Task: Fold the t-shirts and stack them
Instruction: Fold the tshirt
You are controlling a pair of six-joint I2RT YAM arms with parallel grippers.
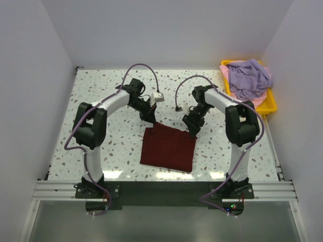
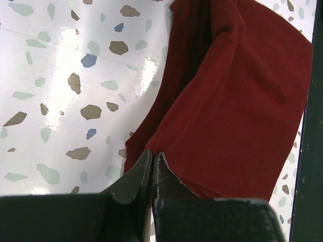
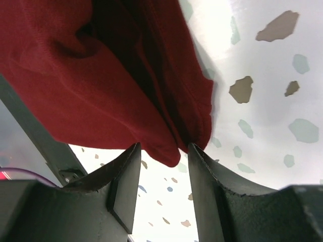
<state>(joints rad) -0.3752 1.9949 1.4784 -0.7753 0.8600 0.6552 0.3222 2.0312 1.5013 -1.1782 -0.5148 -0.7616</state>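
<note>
The left end effector was closed, its fingers pinched together on the far left corner of the maroon t-shirt, whose cloth rose in a ridge from the bench up to the tips. The right end effector stood open with its jaws apart, the far right corner of the same shirt hanging between them and clamped by neither pad. From above, the maroon t-shirt lay in front of both arms near the middle of the bench as a rough rectangle, apparently already folded at least once, its far edge between the two wrists. Well apart, at the far right corner, the lavender t-shirt sat crumpled in the yellow tray, with the pink t-shirt showing beneath it. By my reading the task was at an early stage: the first shirt was partway through folding, two shirts were unfolded in the tray, and no stack had been started
</note>
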